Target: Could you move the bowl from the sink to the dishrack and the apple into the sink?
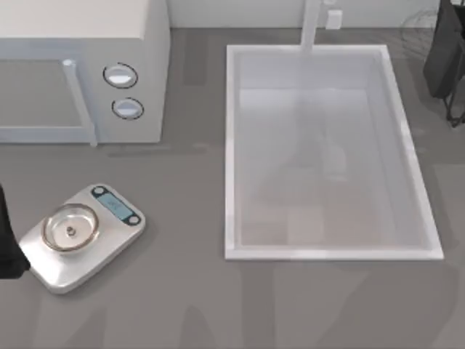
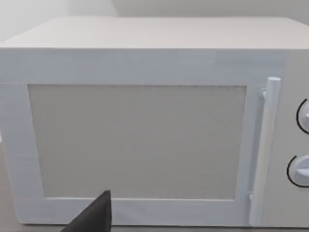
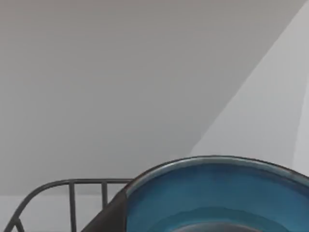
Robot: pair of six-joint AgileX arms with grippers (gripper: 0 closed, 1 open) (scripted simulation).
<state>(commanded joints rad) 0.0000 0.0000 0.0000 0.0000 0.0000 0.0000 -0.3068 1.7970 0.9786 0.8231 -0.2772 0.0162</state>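
**Setting the bowl down in the dishrack**

From the right wrist, the blue bowl (image 3: 217,198) sits close under the camera, with the dishrack (image 3: 72,193) wires just beside and behind it. From above, the sink (image 1: 414,174) holds no bowl, and the rack (image 1: 447,51) is at the worktop's far right corner. I judge the right arm is carrying the bowl there, though whether its hand is closed I cannot tell. Keep the bowl level, lower it between the wires, then release. The left arm (image 1: 9,243) waits beside the scale (image 1: 87,236), facing the microwave (image 2: 145,140).
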